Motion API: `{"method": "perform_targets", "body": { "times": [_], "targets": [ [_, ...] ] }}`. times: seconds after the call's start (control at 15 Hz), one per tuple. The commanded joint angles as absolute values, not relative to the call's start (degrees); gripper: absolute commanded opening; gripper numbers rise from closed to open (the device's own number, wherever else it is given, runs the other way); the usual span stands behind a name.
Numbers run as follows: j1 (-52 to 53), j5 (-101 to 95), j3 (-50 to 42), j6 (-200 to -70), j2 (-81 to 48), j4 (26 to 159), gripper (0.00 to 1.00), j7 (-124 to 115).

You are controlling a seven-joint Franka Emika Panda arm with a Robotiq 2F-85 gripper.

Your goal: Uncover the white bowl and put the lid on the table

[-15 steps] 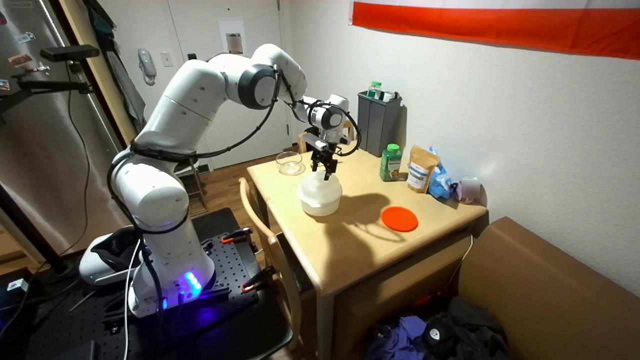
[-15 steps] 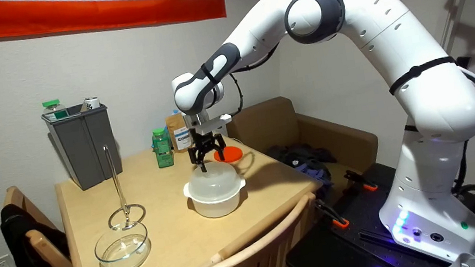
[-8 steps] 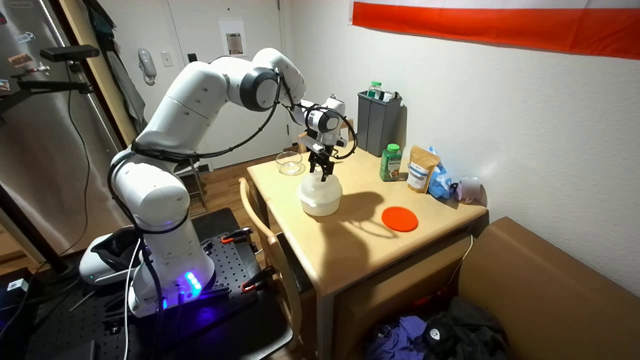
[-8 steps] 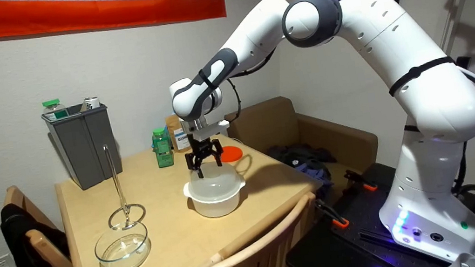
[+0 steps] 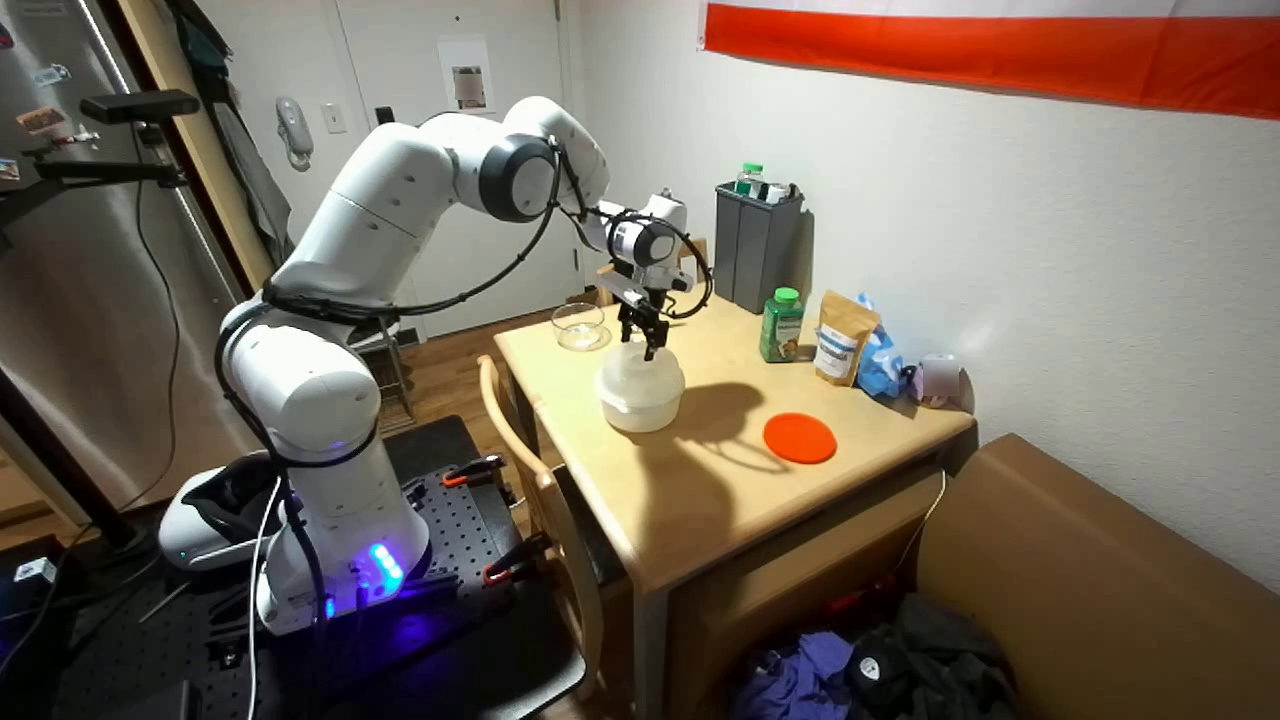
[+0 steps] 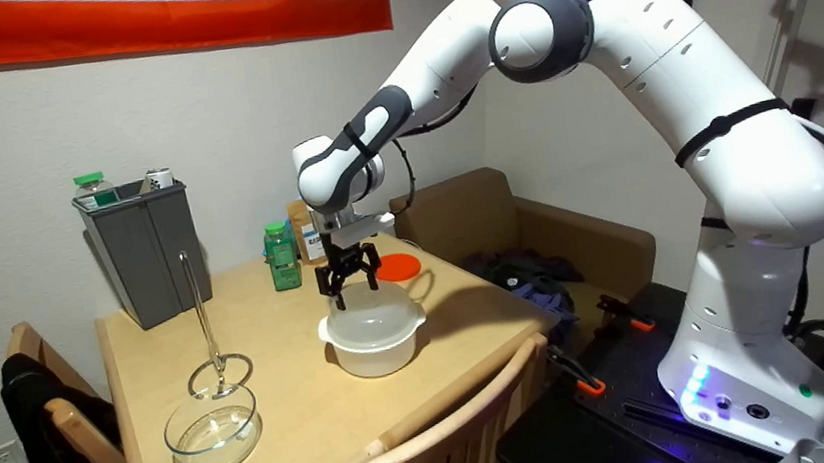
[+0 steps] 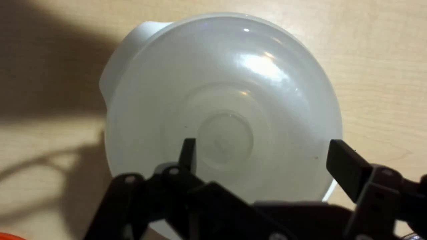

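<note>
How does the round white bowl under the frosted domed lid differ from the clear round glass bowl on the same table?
The round white bowl is milky white; the clear round glass bowl is see-through. The white bowl wears a frosted domed lid; the glass bowl is uncovered. The white bowl has small side handles; the glass bowl shows none. Both are round and stand upright on the light-wood table.

Finished in translucent white at the lid [image 6: 369, 318], plain white at the bowl [image 6: 378, 361]. Black at the hand [image 6: 357, 294]; white with dark-grey sections at the arm [image 6: 667, 54]. Pale, fine-grained wood tone at the worktop [image 7: 380, 76]. Solid orange-red at the disc [image 5: 799, 438]; white-over-red horizontal bands at the wall banner [image 6: 185, 24].
</note>
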State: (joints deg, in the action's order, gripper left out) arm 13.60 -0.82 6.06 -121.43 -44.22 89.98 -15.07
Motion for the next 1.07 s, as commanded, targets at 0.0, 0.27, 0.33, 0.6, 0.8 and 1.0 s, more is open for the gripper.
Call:
{"method": "perform_targets", "body": {
  "times": [0.0, 0.27, 0.33, 0.6, 0.8, 1.0],
  "targets": [
    [14.43, 0.15, 5.63, -124.54, -40.77, 94.51, 0.87, -16.19],
    [15.88, -0.72, 5.71, -129.0, -35.6, 100.94, 0.71, -16.76],
    [16.22, -0.81, 5.73, -129.94, -34.28, 102.49, 0.74, -16.89],
    [17.15, -1.19, 5.65, -133.26, -28.97, 108.29, 0.74, -18.07],
    [16.49, -1.17, 5.45, -133.68, -27.63, 109.89, 0.62, -17.37],
    [15.4, -0.97, 4.83, -132.18, -28.92, 108.74, 0.56, -16.82]
  ]
}}
